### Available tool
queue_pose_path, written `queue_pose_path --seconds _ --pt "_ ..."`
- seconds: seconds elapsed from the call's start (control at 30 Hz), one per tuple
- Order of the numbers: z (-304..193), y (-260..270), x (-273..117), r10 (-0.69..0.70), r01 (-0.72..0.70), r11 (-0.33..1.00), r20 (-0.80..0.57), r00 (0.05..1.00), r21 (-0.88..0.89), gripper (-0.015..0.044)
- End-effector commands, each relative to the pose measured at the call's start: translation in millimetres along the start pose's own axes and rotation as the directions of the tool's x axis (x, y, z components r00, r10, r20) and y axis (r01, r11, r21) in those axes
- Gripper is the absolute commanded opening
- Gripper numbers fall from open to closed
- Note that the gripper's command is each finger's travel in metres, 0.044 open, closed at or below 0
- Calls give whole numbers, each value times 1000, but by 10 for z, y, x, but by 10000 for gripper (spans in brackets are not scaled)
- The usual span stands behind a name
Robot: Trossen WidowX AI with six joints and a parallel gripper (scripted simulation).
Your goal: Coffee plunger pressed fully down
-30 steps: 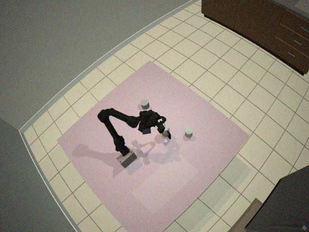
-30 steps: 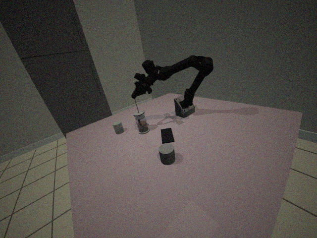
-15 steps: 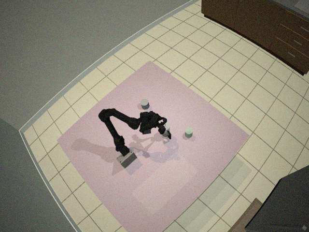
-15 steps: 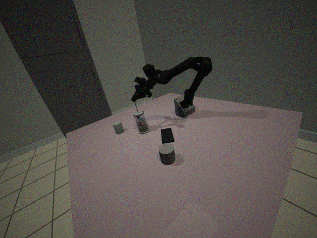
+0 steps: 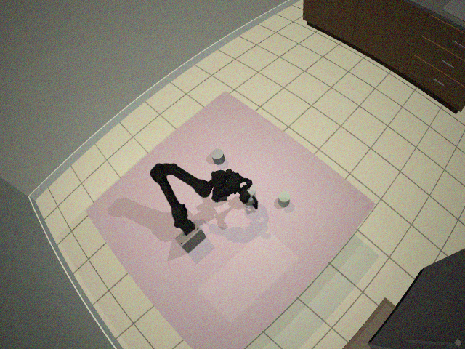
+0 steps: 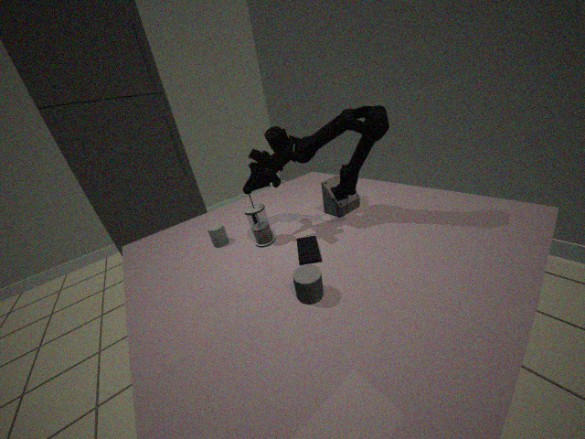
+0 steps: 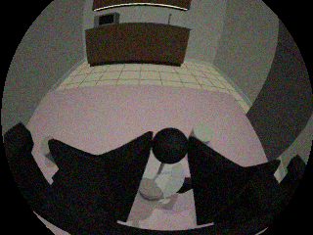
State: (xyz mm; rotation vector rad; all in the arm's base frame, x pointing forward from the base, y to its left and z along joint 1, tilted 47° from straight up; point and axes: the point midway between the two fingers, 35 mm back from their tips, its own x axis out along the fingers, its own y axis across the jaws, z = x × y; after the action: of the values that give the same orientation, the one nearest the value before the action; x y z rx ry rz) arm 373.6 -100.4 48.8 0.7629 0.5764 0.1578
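Above the press (image 6: 259, 228), fingers clenched on plunger knob (image 7: 170, 145); grip centred overhead so pushing shouldn't tip it.

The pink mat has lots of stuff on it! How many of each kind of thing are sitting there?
Coffee press: 1, its plunger knob pinched in the gripper
Grey cylinders: 2
Flat black block: 1
Robot arm base: 1
Total: 5
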Motion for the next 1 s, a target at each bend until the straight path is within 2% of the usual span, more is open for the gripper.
queue_pose_path --seconds 0.0,0.97 --pt "-266 -7 95 2 0 999 -56 998 32 126" --pt "-345 -2 256 6 -5 999 -52 999 33 126"
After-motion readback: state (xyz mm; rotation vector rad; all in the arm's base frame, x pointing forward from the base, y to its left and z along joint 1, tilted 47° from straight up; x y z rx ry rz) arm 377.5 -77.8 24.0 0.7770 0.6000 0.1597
